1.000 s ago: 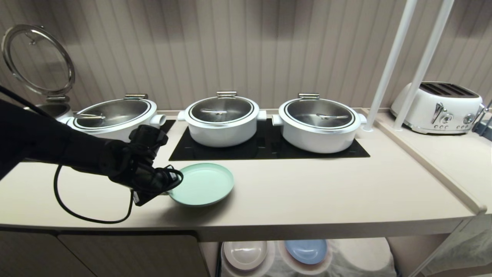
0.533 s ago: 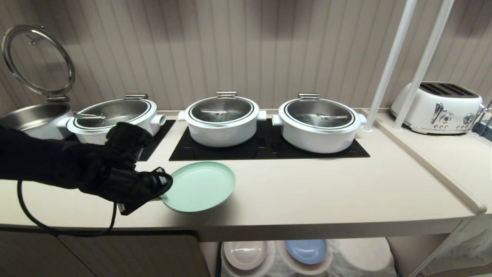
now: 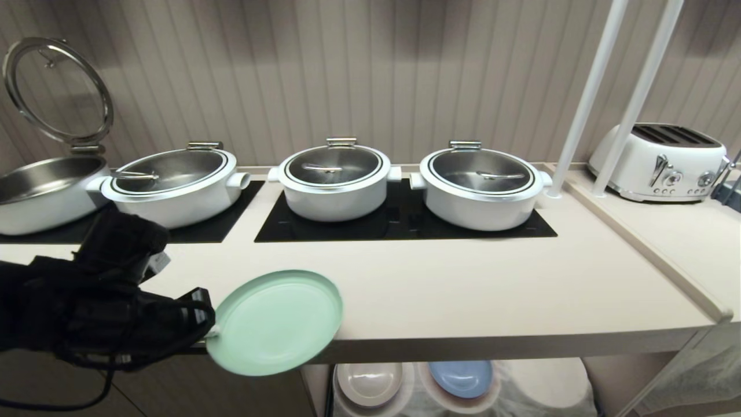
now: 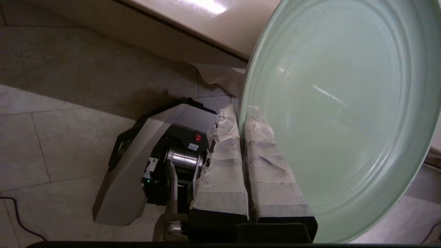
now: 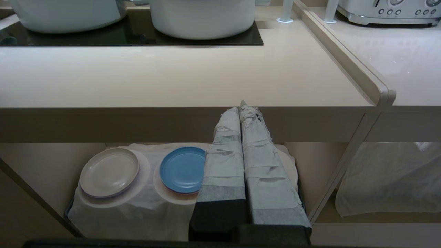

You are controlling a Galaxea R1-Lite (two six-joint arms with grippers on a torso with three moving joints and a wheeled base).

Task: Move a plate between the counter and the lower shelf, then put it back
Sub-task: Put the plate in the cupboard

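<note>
left gripper [image 3: 209, 331] jaws clamped on the plate [image 3: 275, 322] rim, plate tilted — overhanging the table [image 3: 463, 289] front edge, right gripper [image 5: 241, 106] jaws closed, empty

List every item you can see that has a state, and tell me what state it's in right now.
Green plate: tilted, held off the counter's front edge.
Left gripper: shut on the plate's rim.
Right gripper: shut, empty, parked before the counter.
Three white pots: lids on.
Far-left pot: lid raised.
Blue plate: flat on the lower shelf.
Beige plate: flat beside it.
</note>
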